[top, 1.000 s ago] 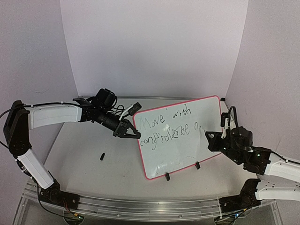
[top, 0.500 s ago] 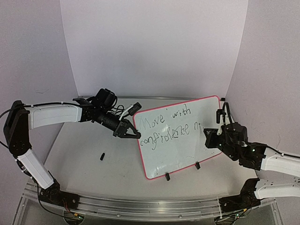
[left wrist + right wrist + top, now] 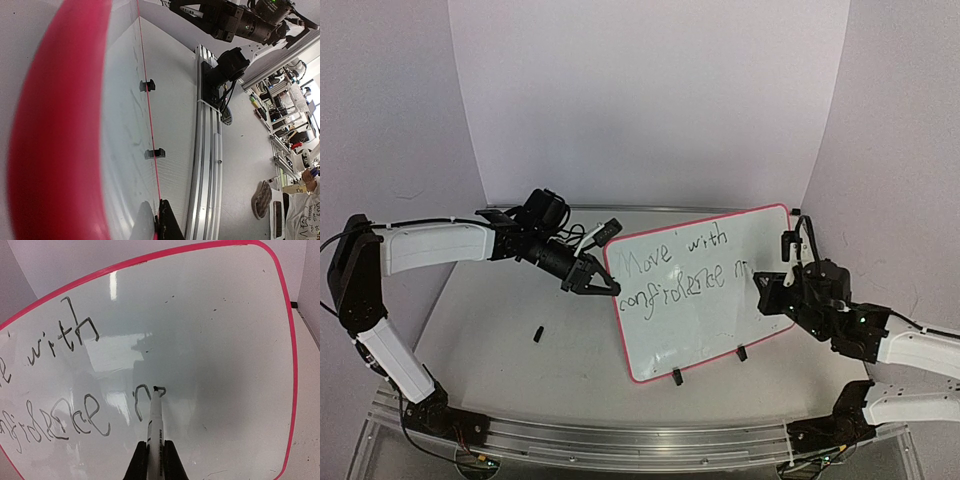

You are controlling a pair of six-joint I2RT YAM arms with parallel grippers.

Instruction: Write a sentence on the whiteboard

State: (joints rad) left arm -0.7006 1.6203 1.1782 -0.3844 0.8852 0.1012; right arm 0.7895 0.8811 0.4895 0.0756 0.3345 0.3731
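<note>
The sentence (image 3: pixel 65 420) runs off the right wrist view's left edge; left wrist shows the whiteboard (image 3: pixel 55 125) blurred.

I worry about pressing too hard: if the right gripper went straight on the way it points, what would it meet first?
The whiteboard. The right gripper holds a marker whose tip seems already on the board, by the last stroke of the sentence, so any push forward would probably load the tip at once.

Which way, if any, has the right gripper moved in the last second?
Yes. The right gripper, holding the marker, has shifted up-left in the top view, farther from the right rim of the whiteboard, which stayed put.
</note>
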